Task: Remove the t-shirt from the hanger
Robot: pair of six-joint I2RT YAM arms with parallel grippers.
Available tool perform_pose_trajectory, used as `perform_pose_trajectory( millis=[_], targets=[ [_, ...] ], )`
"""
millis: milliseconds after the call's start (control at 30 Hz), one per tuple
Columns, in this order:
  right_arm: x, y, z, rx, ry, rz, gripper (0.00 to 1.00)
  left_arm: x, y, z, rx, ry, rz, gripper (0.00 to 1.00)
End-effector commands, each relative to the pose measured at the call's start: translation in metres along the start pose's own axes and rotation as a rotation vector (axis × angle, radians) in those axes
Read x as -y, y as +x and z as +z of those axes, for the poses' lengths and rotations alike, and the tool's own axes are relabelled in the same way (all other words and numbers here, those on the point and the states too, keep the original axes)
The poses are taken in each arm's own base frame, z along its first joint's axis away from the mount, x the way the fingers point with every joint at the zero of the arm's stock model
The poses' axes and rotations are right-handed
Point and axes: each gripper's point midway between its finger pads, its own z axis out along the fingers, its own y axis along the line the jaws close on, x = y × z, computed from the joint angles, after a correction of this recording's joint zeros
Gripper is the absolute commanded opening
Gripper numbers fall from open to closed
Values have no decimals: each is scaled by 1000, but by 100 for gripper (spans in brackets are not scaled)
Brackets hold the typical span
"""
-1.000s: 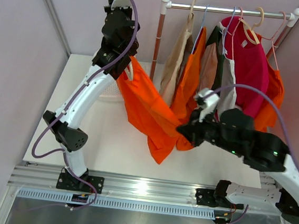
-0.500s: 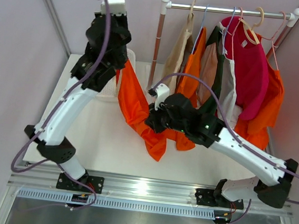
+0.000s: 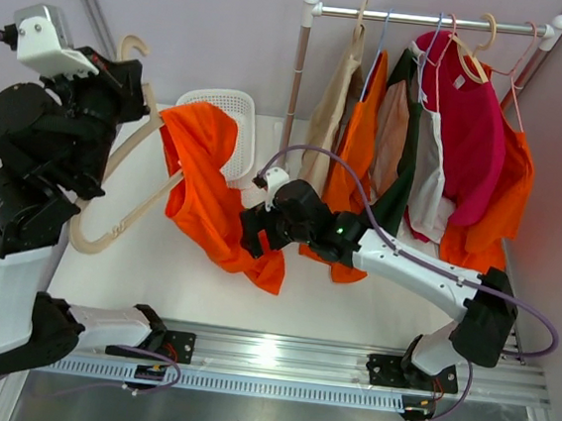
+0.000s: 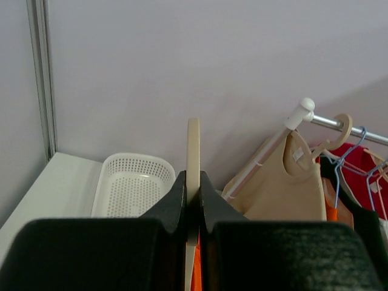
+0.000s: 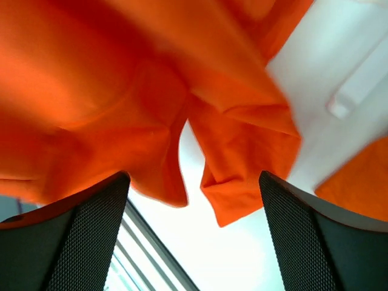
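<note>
Orange t-shirt hung off the hanger's right end.
Left gripper pinched the hanger; right gripper, spread, sat at the shirt's near edge above the desk.

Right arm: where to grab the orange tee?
Probably the bunched lower body of the orange t-shirt, from the right, beside the open right gripper. Fabric hangs free there; the top drapes one arm of the hanger in the left gripper.
</note>
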Motion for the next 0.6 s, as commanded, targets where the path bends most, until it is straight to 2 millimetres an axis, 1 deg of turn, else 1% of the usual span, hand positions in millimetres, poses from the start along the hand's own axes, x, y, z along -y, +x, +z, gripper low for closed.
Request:
perform_pose_trajectory(
  millis=[0,33,67,133,167,267,300,400,467,567],
  targets=[
    [-25,-71,-38,266,-120,-5,93,10,32,0,-77,47,-29,1],
    [-28,-78,-44,292,-140,-14,93,9,40,-1,-91,48,-23,1],
    [-36,-89,-55,335,-190,-25,95,8,42,-2,-98,51,-21,1],
    [-47,-97,-64,366,-258,-48,95,10,50,-3,-122,62,-17,1],
    [-58,-102,-71,381,-328,-61,96,10,50,-5,-125,69,-19,1],
    [-67,-114,-78,403,-422,-49,96,12,55,-5,-133,81,-20,1],
    [-73,-112,-74,377,-468,-50,96,11,53,-7,-126,85,-22,0],
    [-83,-113,-68,356,-522,-45,95,10,55,-6,-127,81,-16,1],
    [-84,-115,-64,361,-518,-47,95,11,53,-8,-131,88,-25,1],
    [-84,-119,-54,353,-504,-32,95,12,54,-9,-136,97,-32,1]
  ],
)
